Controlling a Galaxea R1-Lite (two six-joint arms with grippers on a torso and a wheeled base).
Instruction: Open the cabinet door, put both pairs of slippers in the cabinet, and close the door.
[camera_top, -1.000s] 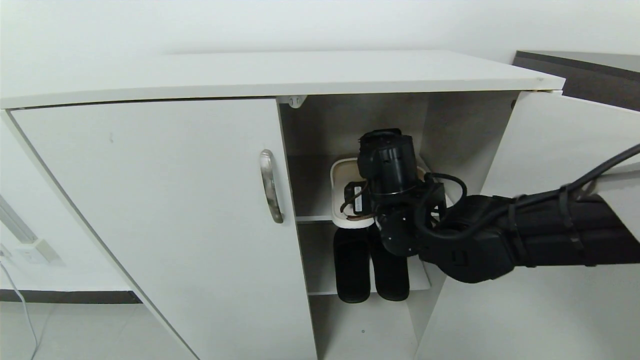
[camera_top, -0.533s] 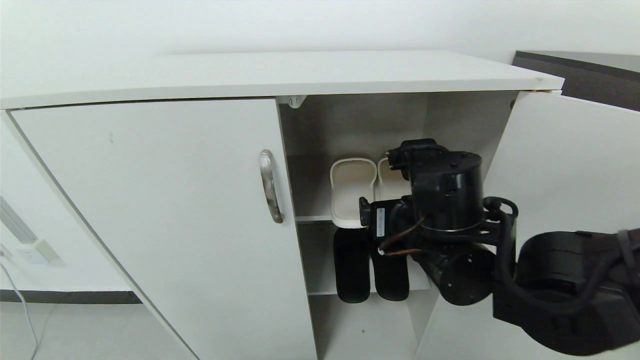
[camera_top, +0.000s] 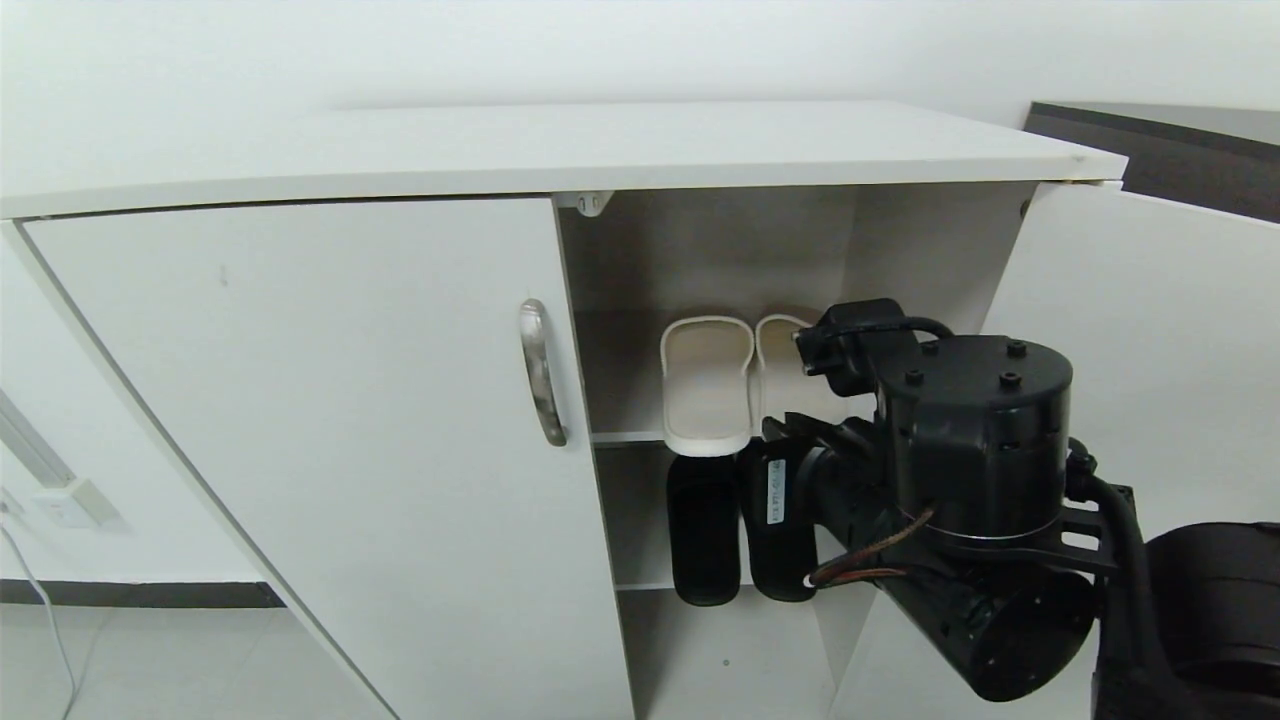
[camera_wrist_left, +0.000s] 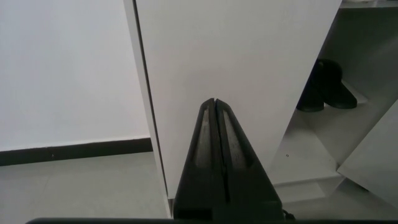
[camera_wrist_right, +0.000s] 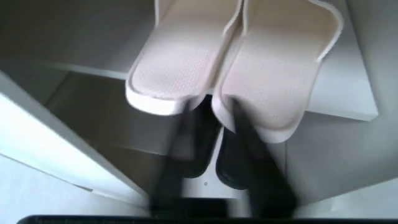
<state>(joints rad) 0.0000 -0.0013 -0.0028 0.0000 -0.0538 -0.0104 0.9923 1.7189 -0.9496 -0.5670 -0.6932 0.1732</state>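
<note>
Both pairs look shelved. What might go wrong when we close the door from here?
1. The white slippers and black slippers both overhang their shelf edges, so the open door may catch them and stop short.
2. The right arm sits in front of the cabinet opening, in the door's likely swing path; closing before it clears risks a collision.

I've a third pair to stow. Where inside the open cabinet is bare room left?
Bare: the upper shelf strip between the white slippers and the closed left door; the same strip on the lower shelf beside the black slippers; the cabinet floor. Crowded: where the slippers sit, with the right arm in front.
</note>
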